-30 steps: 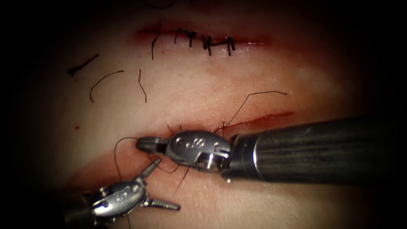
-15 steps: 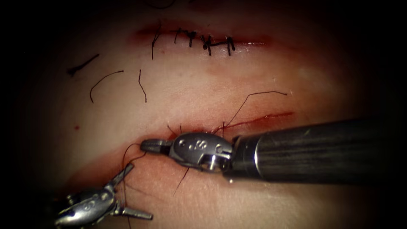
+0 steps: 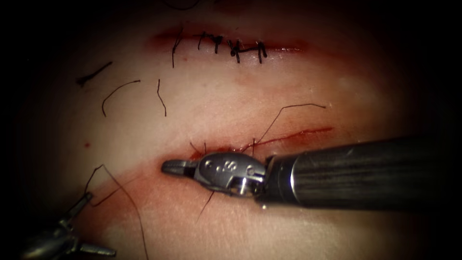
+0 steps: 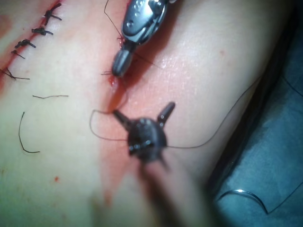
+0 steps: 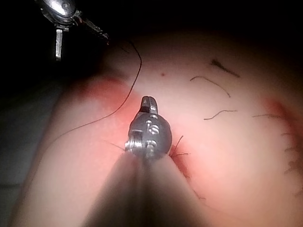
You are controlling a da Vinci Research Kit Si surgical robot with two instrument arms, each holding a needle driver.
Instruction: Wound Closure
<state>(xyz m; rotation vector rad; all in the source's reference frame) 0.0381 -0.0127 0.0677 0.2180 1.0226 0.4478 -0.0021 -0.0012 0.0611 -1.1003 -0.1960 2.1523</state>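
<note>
Left tool: your left arm's tool [image 3: 79, 226] sits at the left end of the cut, its jaws spread wide and gripping nothing; in the left wrist view [image 4: 142, 116] the two fingers point apart.
Right tool: your right arm's tool [image 3: 172, 167] lies along the cut with its jaws pressed together at the tissue edge; whether they pinch the thread there, you cannot tell.
Thread: the thread [image 3: 126, 197] loops past the upper finger of your left tool and trails down over the tissue; in the left wrist view [image 4: 97, 130] it curls round one finger and runs off past the tissue's edge.
Needle: the curved needle [image 4: 246, 195] lies off the tissue on the blue drape, well apart from both tools, held by neither.
Cut: the open cut [image 3: 293, 136] runs behind your right tool's wrist, red fluid [image 3: 120, 185] along it.
Finished row: a stitched cut [image 3: 231, 47] lies well beyond your right tool.
Loose ends: cut ends of thread [image 3: 118, 94] rest between the two cuts.
</note>
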